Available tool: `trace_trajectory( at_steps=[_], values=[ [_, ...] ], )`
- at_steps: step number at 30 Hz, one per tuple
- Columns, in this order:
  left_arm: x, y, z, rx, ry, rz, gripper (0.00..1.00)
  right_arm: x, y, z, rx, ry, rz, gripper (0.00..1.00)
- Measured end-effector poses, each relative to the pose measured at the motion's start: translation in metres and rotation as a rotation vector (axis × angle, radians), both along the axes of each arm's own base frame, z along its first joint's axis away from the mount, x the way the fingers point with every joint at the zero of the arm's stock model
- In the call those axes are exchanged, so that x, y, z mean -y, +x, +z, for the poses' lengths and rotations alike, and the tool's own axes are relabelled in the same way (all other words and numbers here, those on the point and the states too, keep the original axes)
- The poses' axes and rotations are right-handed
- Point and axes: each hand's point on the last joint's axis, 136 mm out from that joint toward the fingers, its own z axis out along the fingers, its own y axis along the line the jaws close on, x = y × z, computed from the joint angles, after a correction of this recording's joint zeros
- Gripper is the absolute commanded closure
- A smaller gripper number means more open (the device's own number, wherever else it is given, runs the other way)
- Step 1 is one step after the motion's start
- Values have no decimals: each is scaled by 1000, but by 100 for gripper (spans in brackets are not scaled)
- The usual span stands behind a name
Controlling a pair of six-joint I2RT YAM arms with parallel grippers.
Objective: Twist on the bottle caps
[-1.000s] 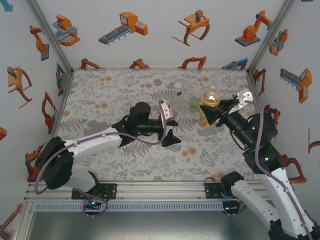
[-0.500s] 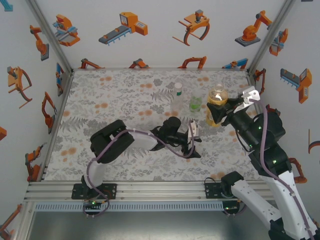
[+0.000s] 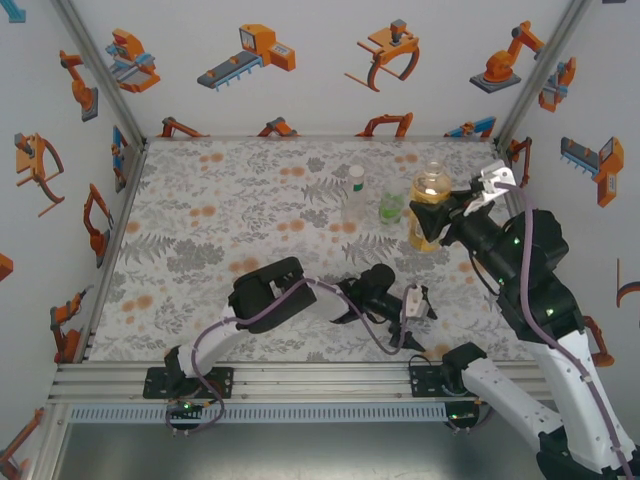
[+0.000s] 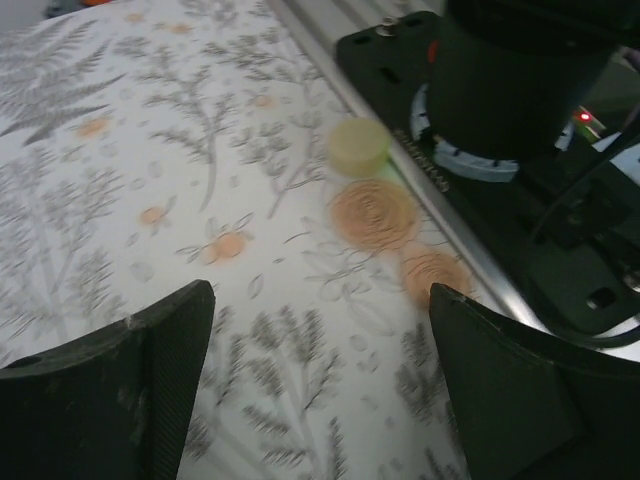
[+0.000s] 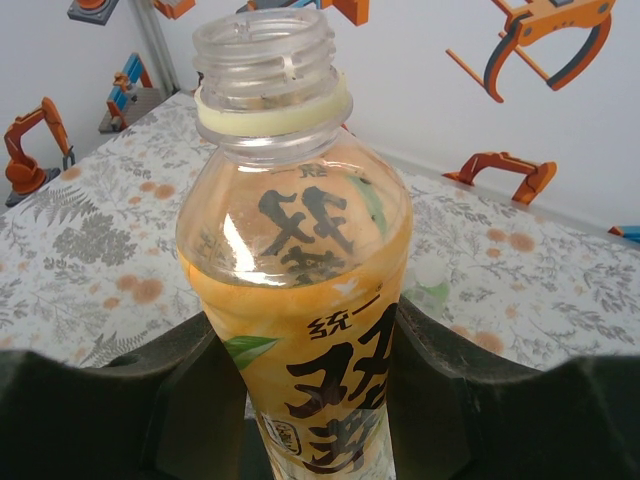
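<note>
Cap pickup: left gripper spread, empty; pale cap at its 12 o'clock. Right gripper pinches uncapped orange bottle. Next: reach, straddle cap, close.

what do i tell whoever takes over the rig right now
Left gripper: jaws open, empty; pale yellow cap lies just ahead of it.
Right gripper: jaws shut on the orange bottle, upright, neck bare.
Slim bottle and green bottle stand beside it.
Done: orange bottle gripped.
Left: pick up the cap, screw it on, check the other two.
</note>
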Motion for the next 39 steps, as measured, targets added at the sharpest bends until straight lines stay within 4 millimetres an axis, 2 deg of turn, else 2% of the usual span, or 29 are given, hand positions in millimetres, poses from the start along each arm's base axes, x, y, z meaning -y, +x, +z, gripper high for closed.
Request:
trace_trajectory(
  at_steps=[5, 18, 27, 30, 39],
  values=[
    [14, -21, 1, 71, 1, -48, 18, -4, 2, -3, -22, 14, 14, 76],
    [52, -26, 2, 66, -43, -57, 15, -5, -2, -1, -27, 33, 32, 76],
    [77, -29, 4, 43, -87, -34, 15, -1, -11, 6, 1, 45, 32, 76],
    [82, -29, 3, 27, -93, -18, 17, 1, -14, 9, 11, 50, 32, 76],
    [97, -27, 1, -36, -105, 34, 31, 8, -28, 19, 52, 68, 29, 76]
  ],
)
